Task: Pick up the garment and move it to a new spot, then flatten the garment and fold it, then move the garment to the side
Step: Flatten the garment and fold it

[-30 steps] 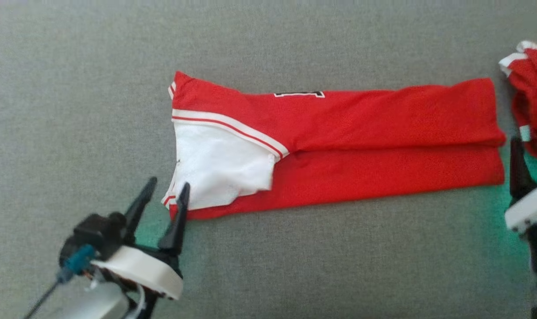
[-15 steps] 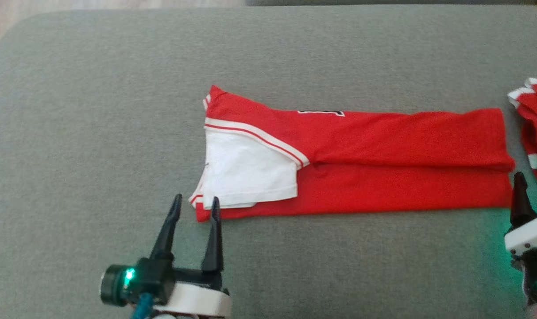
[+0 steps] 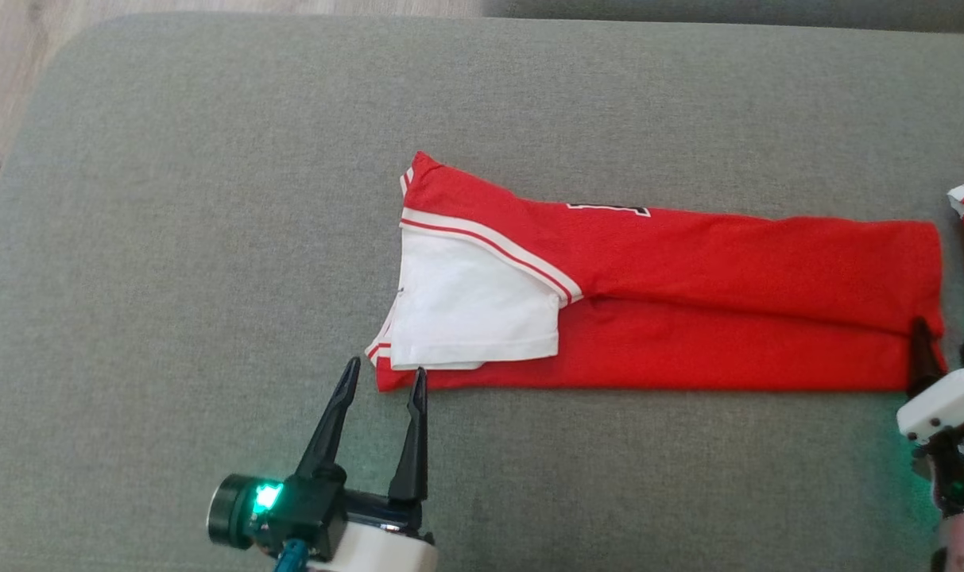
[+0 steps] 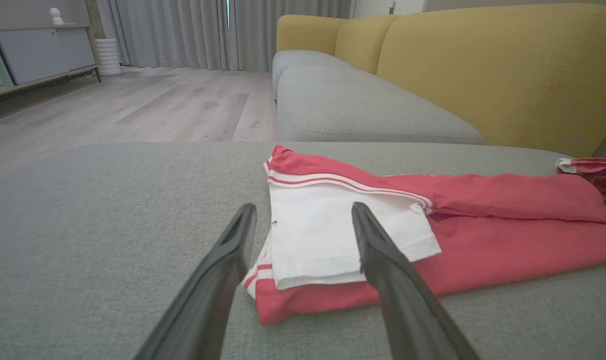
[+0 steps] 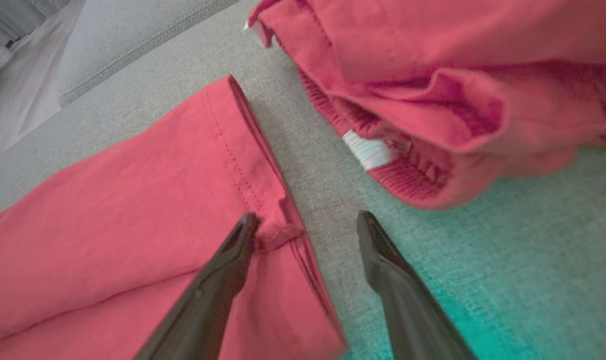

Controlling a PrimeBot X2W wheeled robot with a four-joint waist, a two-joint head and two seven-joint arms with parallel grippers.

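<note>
Presently we list: one red jersey garment (image 3: 728, 270) with a white sleeve, folded into a long band, lying flat across the middle of the grey fabric sofa cushion (image 3: 211, 238). Left gripper (image 3: 386, 367): fingers (image 3: 331, 429) spread wide, empty, tips just short of the band's sleeve-end corner. Right gripper (image 5: 307, 216): fingers (image 5: 208, 295) likewise wide apart, gripping nothing; we note one tip over the hem corner, the other over bare cushion. One crumpled red-and-white cloth heap (image 5: 432, 75) lies near the hem end, not touching it.
</note>
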